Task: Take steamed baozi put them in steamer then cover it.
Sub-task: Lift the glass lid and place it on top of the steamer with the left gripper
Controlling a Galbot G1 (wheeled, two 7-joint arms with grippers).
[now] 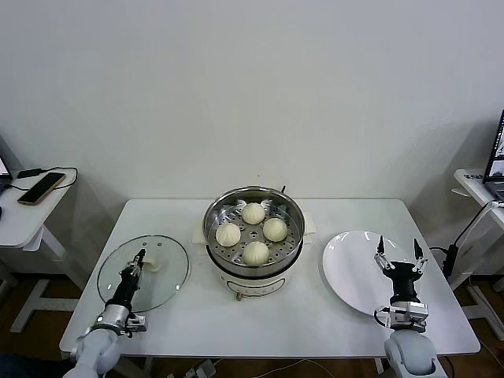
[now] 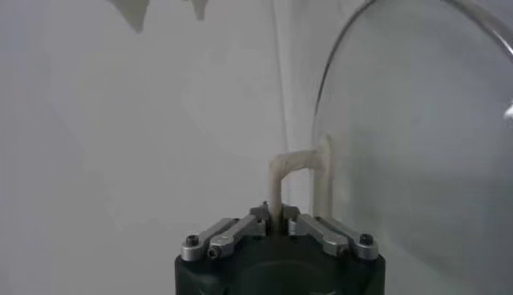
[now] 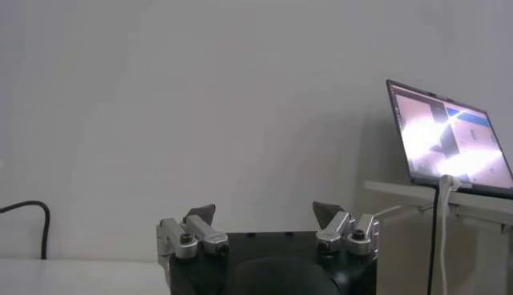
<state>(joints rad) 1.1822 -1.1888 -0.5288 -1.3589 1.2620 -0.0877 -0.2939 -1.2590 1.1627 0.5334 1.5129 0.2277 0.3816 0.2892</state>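
Observation:
Several cream-white baozi [image 1: 253,213] sit on the perforated tray inside the steel steamer [image 1: 211,219], which stands on its white base at the table's middle. The clear glass cover [image 1: 169,276] is at the left of the table. My left gripper [image 1: 139,258] is shut on the cover's white handle [image 1: 150,264]. In the left wrist view the gripper [image 2: 276,218] clamps the handle [image 2: 298,163], with the glass [image 2: 417,160] beside it. I cannot tell whether the cover rests on the table. My right gripper [image 1: 399,252] is open and empty over the white plate; it also shows in the right wrist view [image 3: 264,215].
An empty flat white plate [image 1: 350,268] lies right of the steamer. A side table with a phone [image 1: 39,187] stands at far left. A laptop [image 3: 449,140] on a stand with cables is at far right. The white table's front edge [image 1: 276,354] is near both arms.

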